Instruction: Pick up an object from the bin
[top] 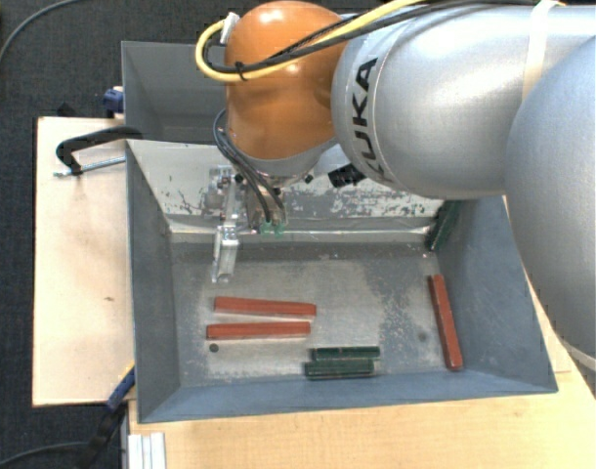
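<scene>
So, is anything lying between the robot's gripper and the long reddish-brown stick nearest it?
Nothing visible. Only grey bin floor separates the gripper from the upper reddish-brown flat stick; its twin lies beyond.

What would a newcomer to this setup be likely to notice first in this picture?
The big silver arm with its orange cover looms across the top and right, and its gripper hangs over the back left of the grey bin. Just in front of it, two red-brown sticks lie side by side. Two dark green sticks lie near the front wall, and a third red-brown stick lies along the right wall.
</scene>
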`<state>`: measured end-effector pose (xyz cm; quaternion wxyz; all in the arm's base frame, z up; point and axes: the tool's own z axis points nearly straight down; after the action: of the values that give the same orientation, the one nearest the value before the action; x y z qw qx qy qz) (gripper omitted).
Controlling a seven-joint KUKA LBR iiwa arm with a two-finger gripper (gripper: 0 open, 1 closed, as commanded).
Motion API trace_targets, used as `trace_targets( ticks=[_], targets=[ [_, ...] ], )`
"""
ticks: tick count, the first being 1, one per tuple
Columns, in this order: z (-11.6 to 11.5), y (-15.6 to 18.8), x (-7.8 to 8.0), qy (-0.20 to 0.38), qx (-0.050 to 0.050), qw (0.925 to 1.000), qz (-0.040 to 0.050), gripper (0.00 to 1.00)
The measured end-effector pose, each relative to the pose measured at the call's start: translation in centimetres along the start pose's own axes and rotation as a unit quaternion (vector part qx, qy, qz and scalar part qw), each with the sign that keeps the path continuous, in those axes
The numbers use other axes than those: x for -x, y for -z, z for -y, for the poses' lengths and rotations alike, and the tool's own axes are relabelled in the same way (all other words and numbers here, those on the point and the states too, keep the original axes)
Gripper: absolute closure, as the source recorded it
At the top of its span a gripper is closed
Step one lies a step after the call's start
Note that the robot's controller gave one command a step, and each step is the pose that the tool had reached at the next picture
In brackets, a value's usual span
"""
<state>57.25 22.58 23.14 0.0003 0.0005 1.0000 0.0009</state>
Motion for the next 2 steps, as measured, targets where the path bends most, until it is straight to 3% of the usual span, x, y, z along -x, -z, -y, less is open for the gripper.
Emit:
trace_targets(
  ticks=[1,2],
  targets=[
    [2.7,-10.3,-4.7,0.035,-0.002,0.9994,-0.0053,0.0],
    [7.0,-16.4,-1.7,0.067,-0.001,0.9978,-0.0024,0.0]
  ],
)
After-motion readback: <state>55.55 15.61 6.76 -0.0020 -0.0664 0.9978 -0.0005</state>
